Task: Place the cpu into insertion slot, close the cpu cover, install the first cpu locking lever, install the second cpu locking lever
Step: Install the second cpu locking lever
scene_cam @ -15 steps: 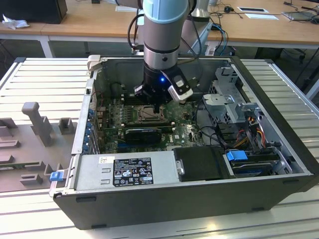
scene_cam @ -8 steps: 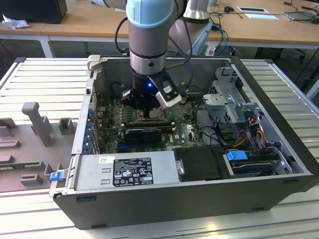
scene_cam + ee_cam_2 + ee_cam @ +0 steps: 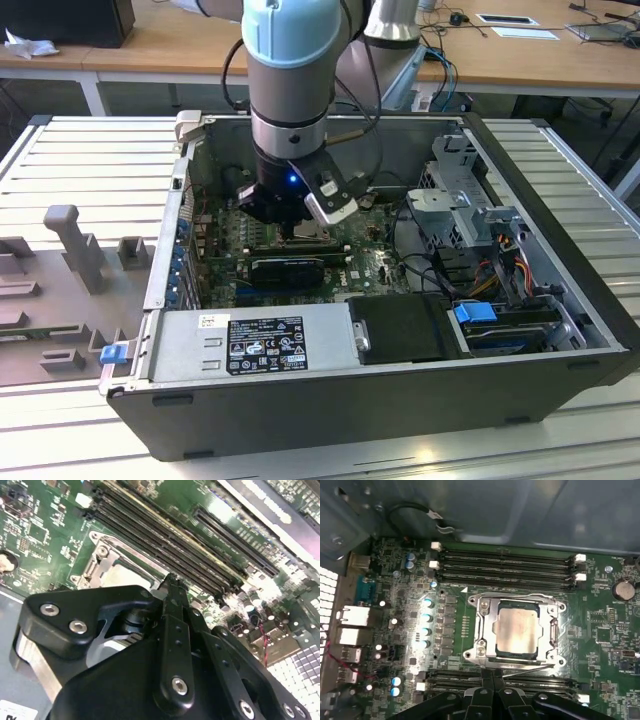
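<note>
At center frame of the first wrist view, I see the cpu [image 3: 518,631] seated in the insertion slot [image 3: 485,630]. My gripper [image 3: 492,676] hovers just below it, fingers pinched together, holding nothing.

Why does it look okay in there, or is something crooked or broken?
Nothing stands out. The cpu sits flat and square in the insertion slot, with the cpu cover framing it evenly. The gripper hangs just beside the slot, near the memory slots. No damage shows.
</note>
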